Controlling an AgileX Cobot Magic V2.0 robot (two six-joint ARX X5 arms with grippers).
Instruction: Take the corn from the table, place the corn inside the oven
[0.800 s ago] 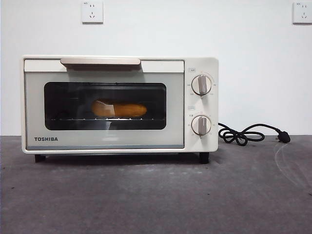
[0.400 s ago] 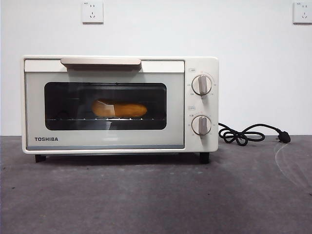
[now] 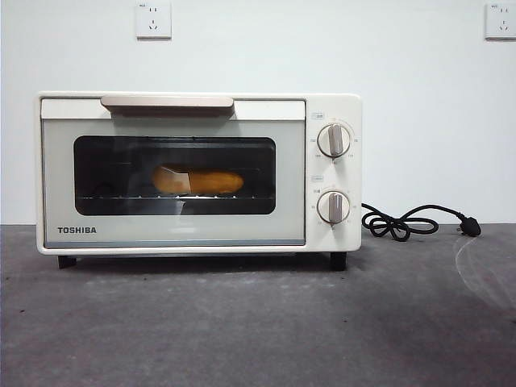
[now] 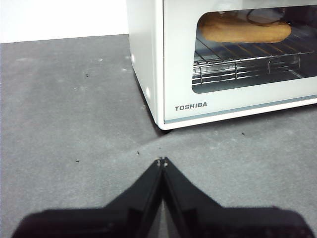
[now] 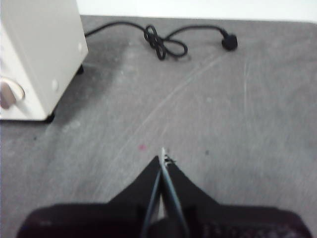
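Note:
The cream-white TOSHIBA oven stands on the dark grey table with its door closed. Behind the glass window the yellow-orange corn lies on the wire rack, and it also shows in the left wrist view as the corn. My left gripper hovers shut and empty over the table, off the oven's front left corner. My right gripper is shut and empty over bare table to the right of the oven. Neither arm appears in the front view.
A coiled black cord with its plug lies on the table right of the oven, also seen as the cord in the right wrist view. Two wall sockets sit on the white wall behind.

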